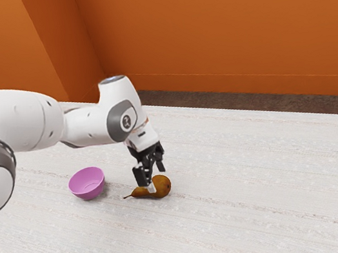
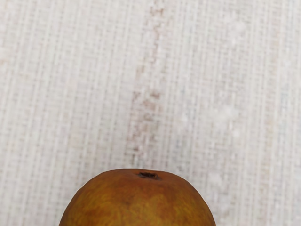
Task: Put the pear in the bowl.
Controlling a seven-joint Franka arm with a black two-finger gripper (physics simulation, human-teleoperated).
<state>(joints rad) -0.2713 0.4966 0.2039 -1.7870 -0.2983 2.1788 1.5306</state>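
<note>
The gripper [image 1: 156,180] is low over the table with its fingers apart. One finger stands on the near side of the brown pear [image 1: 162,185]; the other is on the far side, its tip hidden behind the fruit. The pear lies on its side, stem pointing to the exterior view's left. In the wrist view the rounded bottom end of the pear [image 2: 138,200] rises from the lower edge. A pink bowl [image 1: 88,184] sits upright to the exterior view's left of the pear, a short gap away, with nothing visible inside.
The whitish, streaked tabletop [image 1: 256,209] extends around the pear and bowl. Its far edge runs below an orange wall [image 1: 217,26]. The arm reaches in from the exterior view's left, above and behind the bowl.
</note>
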